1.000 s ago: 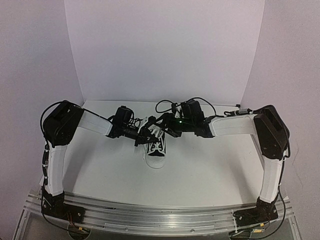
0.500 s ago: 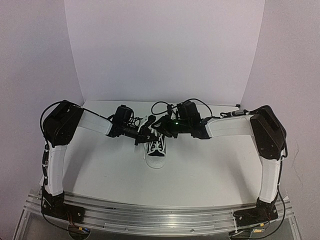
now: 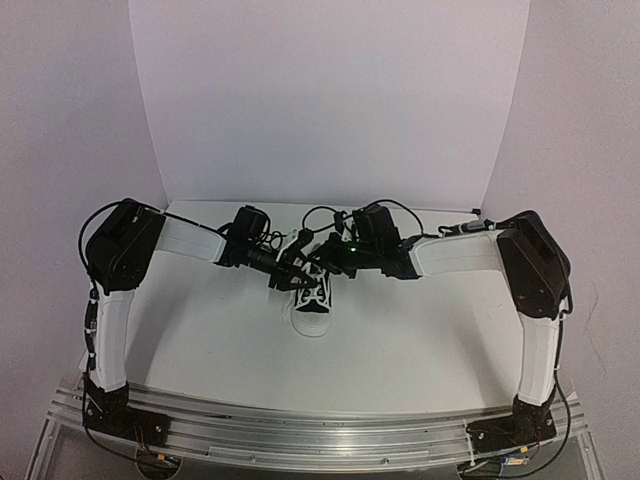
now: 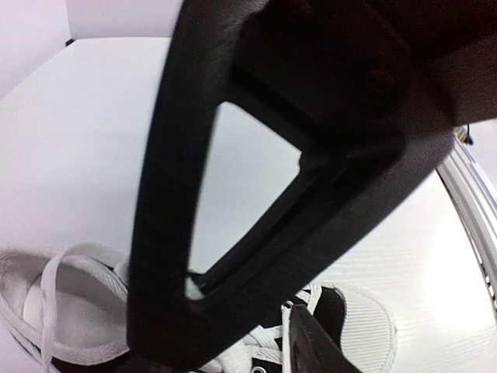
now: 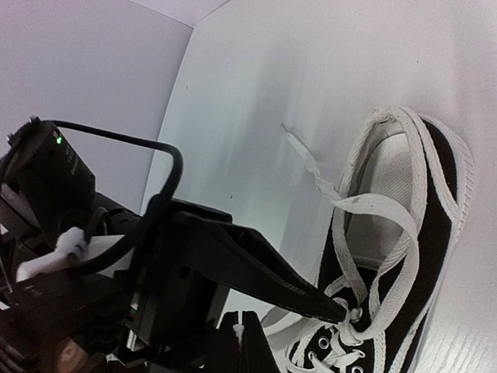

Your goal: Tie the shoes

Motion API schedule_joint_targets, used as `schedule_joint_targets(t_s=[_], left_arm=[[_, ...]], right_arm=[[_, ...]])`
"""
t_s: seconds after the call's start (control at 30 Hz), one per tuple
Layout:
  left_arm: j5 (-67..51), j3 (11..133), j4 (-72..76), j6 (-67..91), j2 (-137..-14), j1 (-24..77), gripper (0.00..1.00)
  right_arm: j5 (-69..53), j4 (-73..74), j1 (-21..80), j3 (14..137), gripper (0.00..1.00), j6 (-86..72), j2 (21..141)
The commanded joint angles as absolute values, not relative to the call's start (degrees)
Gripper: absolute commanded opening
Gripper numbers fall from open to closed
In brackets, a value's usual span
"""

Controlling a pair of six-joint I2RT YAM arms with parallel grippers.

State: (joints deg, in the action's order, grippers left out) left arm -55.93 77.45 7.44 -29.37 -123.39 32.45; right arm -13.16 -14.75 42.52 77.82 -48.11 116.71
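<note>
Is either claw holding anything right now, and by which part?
Most likely the right claw, by a lace. Both the left claw and right claw crowd the white laces of the black canvas sneaker, and the right one seems to have a lace pinched; whether the left one does too, no view shows.

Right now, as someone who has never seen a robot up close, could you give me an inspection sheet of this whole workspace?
Surface: white table, bare around the shoe.
Job's things: one black sneaker, toe towards the arm bases. Its white laces are loose, with one end lying on the table and no finished bow seen.
Clutter: nothing seen.
Grippers: the left gripper and right gripper meet over the laces. The right jaws are shut; whether the left jaws are open or shut cannot be told.
Cables: black cables loop above both wrists, clear of the shoe.
Surroundings: white backdrop walls and a metal rail holding the arm bases.
</note>
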Motion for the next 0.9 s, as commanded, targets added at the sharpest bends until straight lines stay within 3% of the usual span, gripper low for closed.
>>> schedule_joint_targets(t_s=[0.0, 0.07, 0.13, 0.2, 0.3, 0.33, 0.4, 0.43, 0.53, 0.67, 0.77, 0.87], left_arm=[[-62.09, 85.66, -13.43, -45.42, -120.61, 30.25, 0.63], [-63.58, 89.18, -25.00, -55.66, -120.20, 28.85, 0.74], [-64.06, 92.65, -36.42, -66.07, -120.31, 27.70, 0.92], [-65.09, 96.11, -46.63, -74.61, -120.97, 26.11, 0.99], [-66.35, 102.69, -55.01, -78.31, -124.25, 22.87, 0.97], [-64.66, 105.43, -55.19, -77.02, -125.84, 22.09, 0.92], [-58.57, 107.15, -48.22, -69.82, -128.17, 21.37, 0.71], [-54.60, 106.15, -41.96, -65.17, -128.76, 21.39, 0.67], [-46.83, 103.09, -29.98, -60.24, -129.89, 22.41, 0.74], [-45.34, 104.13, -27.02, -61.05, -133.08, 23.78, 0.80], [-43.27, 106.47, -24.97, -59.92, -135.73, 24.79, 0.78], [-41.99, 107.87, -24.10, -59.53, -137.73, 25.65, 0.70]], right_arm=[[-11.94, -13.04, 42.22, 79.12, 0.00, -44.79, 114.15], [-11.80, -12.92, 41.85, 78.73, 0.00, -44.41, 114.12], [-11.63, -12.61, 41.55, 78.72, 0.00, -43.80, 114.08], [-11.66, -12.04, 41.49, 79.34, 0.00, -42.88, 114.11], [-12.30, -11.39, 41.49, 80.46, 0.00, -42.02, 114.45], [-12.41, -11.34, 41.51, 80.73, 0.00, -41.96, 114.61], [-12.45, -11.26, 41.49, 80.94, 0.00, -41.79, 114.77], [-12.41, -11.26, 41.50, 81.00, 0.00, -41.66, 114.78], [-12.33, -11.18, 41.52, 81.14, 0.00, -41.37, 114.87], [-12.15, -11.11, 41.48, 81.54, 0.00, -41.06, 115.11], [-12.25, -11.07, 41.48, 81.95, 0.00, -40.97, 115.52], [-12.33, -10.99, 41.49, 82.43, 0.00, -40.75, 115.91]])
